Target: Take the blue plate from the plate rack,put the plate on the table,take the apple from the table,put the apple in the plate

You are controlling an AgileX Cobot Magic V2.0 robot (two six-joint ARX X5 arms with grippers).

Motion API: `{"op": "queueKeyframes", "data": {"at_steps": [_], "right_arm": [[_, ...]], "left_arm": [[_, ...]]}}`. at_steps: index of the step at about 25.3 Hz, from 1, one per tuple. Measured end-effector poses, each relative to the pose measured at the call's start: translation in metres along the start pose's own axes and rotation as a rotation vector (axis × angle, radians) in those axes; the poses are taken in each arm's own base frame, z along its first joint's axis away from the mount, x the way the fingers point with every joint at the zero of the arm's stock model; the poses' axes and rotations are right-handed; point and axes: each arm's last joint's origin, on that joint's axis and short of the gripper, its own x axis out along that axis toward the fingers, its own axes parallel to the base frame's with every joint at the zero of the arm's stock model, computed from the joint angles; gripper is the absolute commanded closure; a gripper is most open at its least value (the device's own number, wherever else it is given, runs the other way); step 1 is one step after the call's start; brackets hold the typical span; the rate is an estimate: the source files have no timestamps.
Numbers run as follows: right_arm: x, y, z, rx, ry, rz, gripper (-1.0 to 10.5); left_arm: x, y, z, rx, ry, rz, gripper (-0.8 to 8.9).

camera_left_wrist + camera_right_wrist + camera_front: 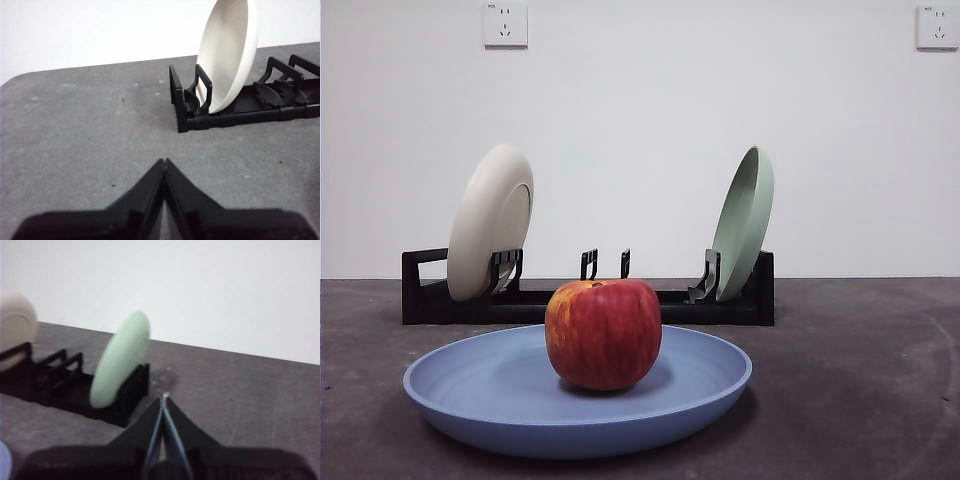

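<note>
The blue plate (500, 400) lies flat on the table (850, 380) near the front. In its middle sits the red apple (603, 333), upright. Behind them stands the black plate rack (760, 290), with its middle slots bare. My left gripper (164, 162) is shut on nothing, off to the side of the rack's end (179, 105) where the cream plate stands. Beside the rack's other end (132, 395), my right gripper (164, 399) is shut and holds nothing. Neither gripper shows in the front view. A sliver of the blue plate (3, 462) shows in the right wrist view.
A cream-white plate (490, 220) leans in the rack's left slot, also visible in the wrist views (227, 55) (15, 322). A pale green plate (745, 220) (120, 360) leans at the right end. Two wall sockets (505, 24) are on the white wall behind.
</note>
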Motion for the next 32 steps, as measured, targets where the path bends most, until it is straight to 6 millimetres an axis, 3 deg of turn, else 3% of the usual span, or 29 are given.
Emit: {"op": "queueKeyframes", "data": {"at_steps": [5, 18, 24, 32], "right_arm": [[-0.007, 0.003, -0.029, -0.004, -0.009, -0.080, 9.5], [-0.011, 0.003, -0.065, 0.015, 0.026, -0.239, 9.5], [-0.013, 0.000, -0.072, 0.043, 0.110, -0.364, 9.5], [-0.013, 0.001, -0.079, 0.108, 0.166, -0.372, 9.5]], "left_arm": [[0.000, 0.000, 0.000, 0.000, 0.000, 0.000, 8.17], [0.000, 0.000, 0.000, 0.000, 0.000, 0.000, 8.17], [0.000, 0.000, 0.000, 0.000, 0.003, 0.000, 8.18], [0.000, 0.000, -0.001, -0.001, 0.008, -0.001, 8.18]]}}
